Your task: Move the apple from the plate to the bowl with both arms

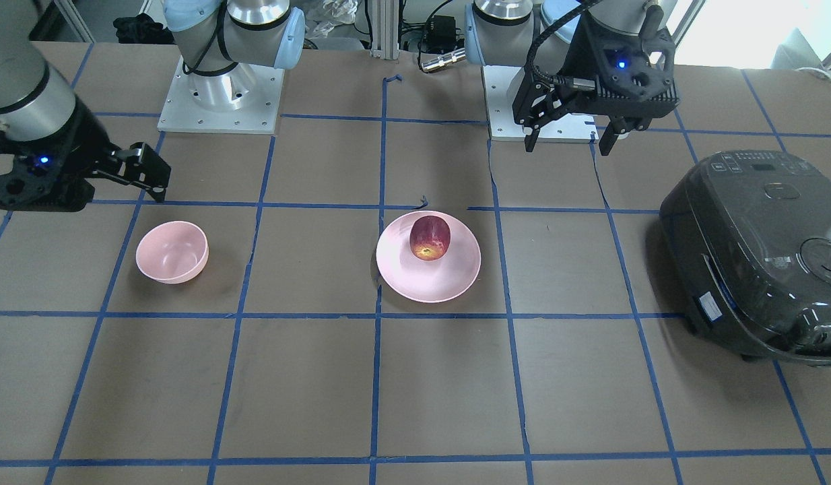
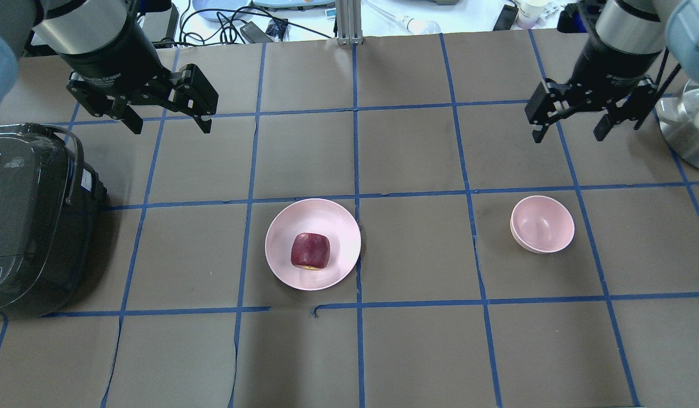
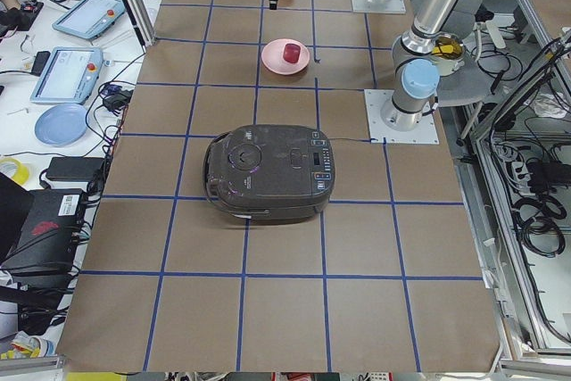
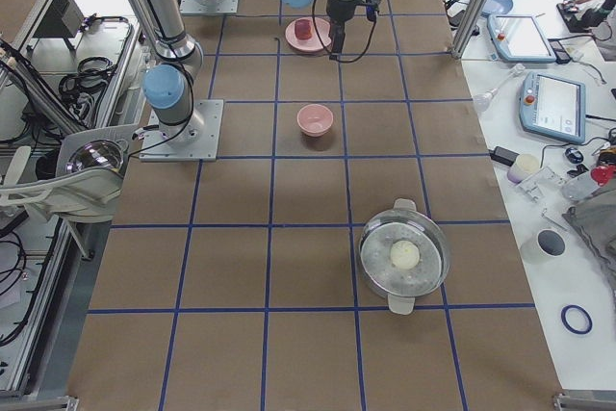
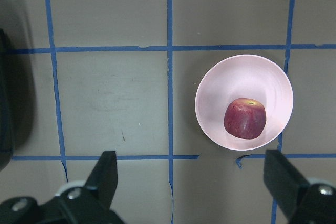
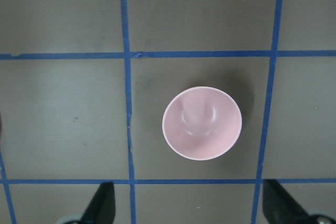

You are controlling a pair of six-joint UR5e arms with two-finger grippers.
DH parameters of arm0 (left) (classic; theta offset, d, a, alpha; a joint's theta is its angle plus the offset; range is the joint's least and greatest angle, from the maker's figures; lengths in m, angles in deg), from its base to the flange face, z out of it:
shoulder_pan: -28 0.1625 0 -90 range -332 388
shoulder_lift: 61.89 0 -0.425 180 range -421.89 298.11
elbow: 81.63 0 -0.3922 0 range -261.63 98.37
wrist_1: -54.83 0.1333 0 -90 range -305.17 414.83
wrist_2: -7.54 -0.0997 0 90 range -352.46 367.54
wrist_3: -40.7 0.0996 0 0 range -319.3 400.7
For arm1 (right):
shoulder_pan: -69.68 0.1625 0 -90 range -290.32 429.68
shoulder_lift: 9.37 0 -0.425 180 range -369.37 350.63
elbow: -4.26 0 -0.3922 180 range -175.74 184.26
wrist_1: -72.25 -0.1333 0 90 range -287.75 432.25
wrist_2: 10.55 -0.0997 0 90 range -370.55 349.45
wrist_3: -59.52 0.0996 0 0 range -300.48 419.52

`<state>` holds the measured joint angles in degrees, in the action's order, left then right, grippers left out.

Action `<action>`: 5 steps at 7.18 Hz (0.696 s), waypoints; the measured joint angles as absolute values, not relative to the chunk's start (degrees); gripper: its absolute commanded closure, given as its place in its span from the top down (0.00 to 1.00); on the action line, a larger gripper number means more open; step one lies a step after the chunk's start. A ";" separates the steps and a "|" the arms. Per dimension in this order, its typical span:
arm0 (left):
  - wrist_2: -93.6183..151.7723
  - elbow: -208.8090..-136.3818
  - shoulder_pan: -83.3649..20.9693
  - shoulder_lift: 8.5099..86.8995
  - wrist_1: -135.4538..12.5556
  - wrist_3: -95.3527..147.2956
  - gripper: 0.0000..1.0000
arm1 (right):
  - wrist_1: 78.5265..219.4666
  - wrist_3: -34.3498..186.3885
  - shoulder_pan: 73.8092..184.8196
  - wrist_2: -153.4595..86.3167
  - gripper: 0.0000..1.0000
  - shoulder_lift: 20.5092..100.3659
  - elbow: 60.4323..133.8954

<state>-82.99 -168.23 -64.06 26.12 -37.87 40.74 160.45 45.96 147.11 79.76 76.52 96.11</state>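
a dark rice cooker point(image 2: 32, 215) sits at the worktop's point(image 2: 412, 158) left edge. the left fingers point(image 2: 197, 105) hang spread wide, holding nothing, at 10 o'clock from the plate point(image 2: 335, 226). the apple point(image 2: 310, 251) rests on that plate, slightly toward 6 o'clock. well apart at 3 o'clock stands the bowl point(image 2: 542, 224). the right fingers point(image 2: 541, 113) hover released at 1 o'clock from it.
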 measured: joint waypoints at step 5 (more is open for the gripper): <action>-82.69 -171.93 -71.64 35.45 -31.26 29.91 1.00 | 174.82 36.47 139.41 79.99 1.00 70.03 109.90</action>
<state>-82.69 -171.93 -71.64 35.45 -31.26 29.91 174.82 36.47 139.41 79.99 70.03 109.90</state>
